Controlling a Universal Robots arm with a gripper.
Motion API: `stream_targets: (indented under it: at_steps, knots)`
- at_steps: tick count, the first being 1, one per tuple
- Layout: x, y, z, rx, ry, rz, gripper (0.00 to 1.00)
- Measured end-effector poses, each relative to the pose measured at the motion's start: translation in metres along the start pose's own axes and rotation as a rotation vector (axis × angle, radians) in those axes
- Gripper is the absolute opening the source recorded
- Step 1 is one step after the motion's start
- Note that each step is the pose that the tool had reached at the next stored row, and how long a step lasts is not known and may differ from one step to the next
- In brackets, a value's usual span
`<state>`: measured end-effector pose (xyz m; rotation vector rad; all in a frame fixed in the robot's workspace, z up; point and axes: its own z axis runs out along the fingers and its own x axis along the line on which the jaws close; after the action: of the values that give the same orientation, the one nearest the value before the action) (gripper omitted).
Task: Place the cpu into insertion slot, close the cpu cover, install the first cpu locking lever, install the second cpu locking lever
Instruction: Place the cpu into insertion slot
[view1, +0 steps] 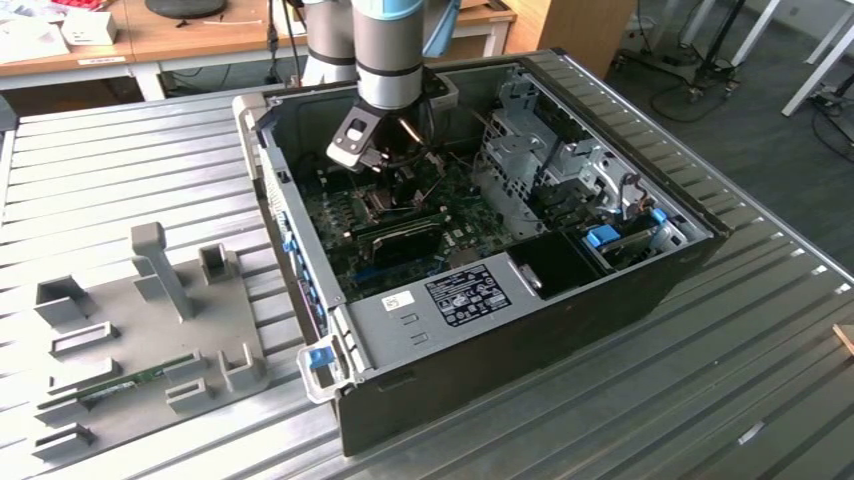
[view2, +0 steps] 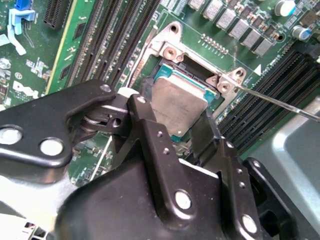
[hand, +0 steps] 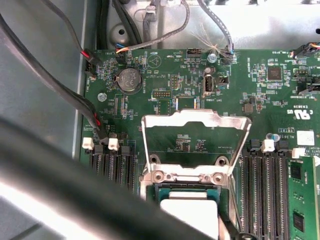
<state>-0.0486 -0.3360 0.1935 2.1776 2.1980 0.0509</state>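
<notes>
In the second wrist view the cpu (view2: 181, 100), a silvery square chip with a teal edge, lies between my black fingers (view2: 150, 127). My gripper (view2: 176, 116) is shut on two of its opposite sides. The chip sits at the insertion slot (view2: 167, 52), whose metal rim shows beyond it. The cpu cover (hand: 195, 119) stands hinged open, with bare green board visible through its window. Below it are the cpu (hand: 189, 211) and the slot's rim (hand: 185, 176). A thin locking lever (view2: 280, 104) sticks out sideways from the slot. In the exterior view the gripper (view1: 384, 178) hangs inside the open computer case.
Long black memory slots (view2: 107, 45) flank the socket on both sides, and a green memory stick (hand: 300, 200) is seated nearby. Cables (hand: 60, 80) run along the board's edge. A metal drive cage (view1: 534, 150) stands in the case. A grey fixture plate (view1: 134, 330) lies on the table.
</notes>
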Motion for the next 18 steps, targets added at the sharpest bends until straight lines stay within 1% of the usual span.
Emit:
stream_targets:
  at_steps: [6, 18]
  knots:
    - [-0.0001, 0.0, -0.0007, 0.0002, -0.0002, 0.0, 0.54]
    - [-0.0001, -0.0002, 0.0012, 0.0004, 0.0005, 0.0, 0.54]
